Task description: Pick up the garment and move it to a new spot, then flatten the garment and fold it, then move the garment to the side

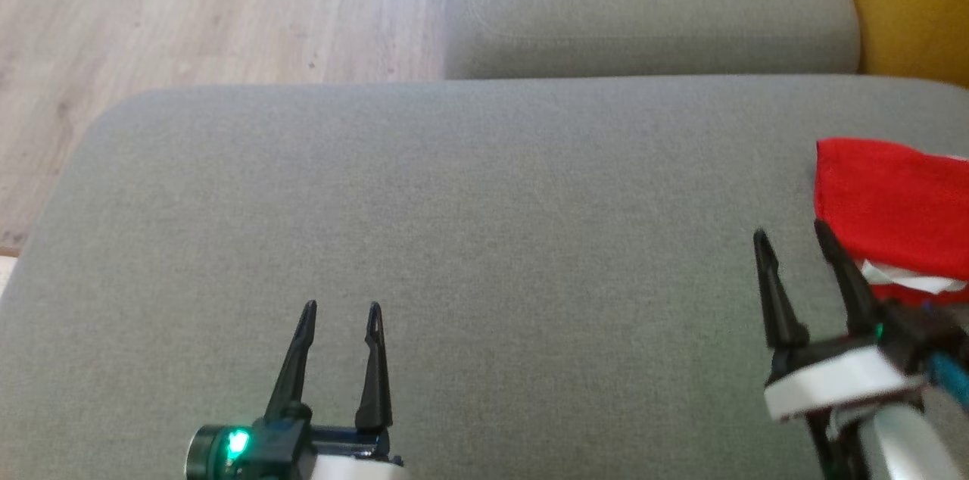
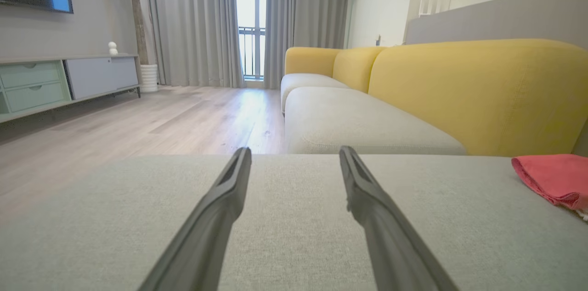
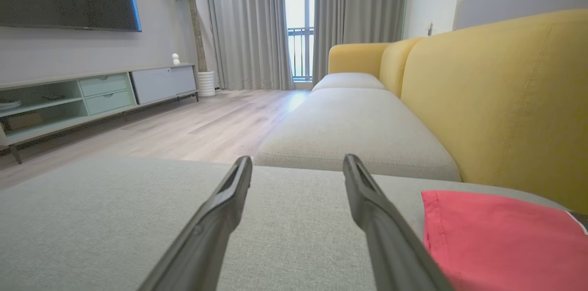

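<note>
The garment (image 1: 889,211) is a red folded cloth with a bit of white showing at its near edge; it lies at the right side of the grey sofa seat (image 1: 469,222). My right gripper (image 1: 791,234) hovers open just left of it, its right finger over the garment's near left corner, nothing between its fingers. In the right wrist view the garment (image 3: 500,236) lies flat to the right of that gripper (image 3: 297,162). My left gripper (image 1: 342,307) stands open and empty over the seat's near left part. From the left wrist, the garment (image 2: 553,178) shows far right of that gripper (image 2: 294,153).
A second grey seat cushion (image 1: 651,3) adjoins the far side, with a yellow backrest (image 1: 908,3) on the right. Wooden floor (image 1: 189,10) lies beyond the seat's left and far edges. A TV cabinet (image 3: 92,93) and a potted plant (image 3: 193,15) stand across the room.
</note>
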Robot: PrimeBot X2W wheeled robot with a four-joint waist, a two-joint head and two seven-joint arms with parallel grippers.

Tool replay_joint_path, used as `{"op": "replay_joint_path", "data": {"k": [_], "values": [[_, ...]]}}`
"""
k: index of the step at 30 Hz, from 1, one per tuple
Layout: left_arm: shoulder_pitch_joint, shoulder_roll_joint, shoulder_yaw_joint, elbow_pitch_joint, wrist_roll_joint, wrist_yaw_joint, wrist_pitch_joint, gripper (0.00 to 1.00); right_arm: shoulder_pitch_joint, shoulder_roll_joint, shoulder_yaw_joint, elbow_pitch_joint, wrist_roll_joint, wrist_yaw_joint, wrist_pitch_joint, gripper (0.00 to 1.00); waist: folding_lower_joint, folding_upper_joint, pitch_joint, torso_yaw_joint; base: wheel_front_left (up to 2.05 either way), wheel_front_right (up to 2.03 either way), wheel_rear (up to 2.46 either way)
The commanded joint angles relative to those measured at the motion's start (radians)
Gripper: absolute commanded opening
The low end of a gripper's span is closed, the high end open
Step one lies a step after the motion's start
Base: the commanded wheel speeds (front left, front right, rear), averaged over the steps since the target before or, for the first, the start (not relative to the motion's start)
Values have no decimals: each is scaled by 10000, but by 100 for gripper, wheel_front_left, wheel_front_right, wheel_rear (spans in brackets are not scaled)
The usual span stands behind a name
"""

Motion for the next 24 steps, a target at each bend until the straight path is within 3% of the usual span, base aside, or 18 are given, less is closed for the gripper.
{"op": "replay_joint_path", "data": {"k": [1,4,8,24], "values": [[-187,-8,401,-436,125,54,-64,100,15,52,-47,-607,-262,-9,-131,100,3,0,-143,113,0,0,0],[146,-20,588,-849,272,76,-64,100,931,815,-650,-1563,-884,-9,-132,100,3,0,-317,131,0,0,0],[674,-37,790,-1303,446,53,-64,100,1917,1217,-765,-2006,-906,-9,-132,100,3,0,-537,138,0,0,0],[1359,-74,1058,-1134,756,-267,-65,100,2682,1335,-218,-1899,-606,-9,-133,100,3,0,-700,4,0,0,0]]}}
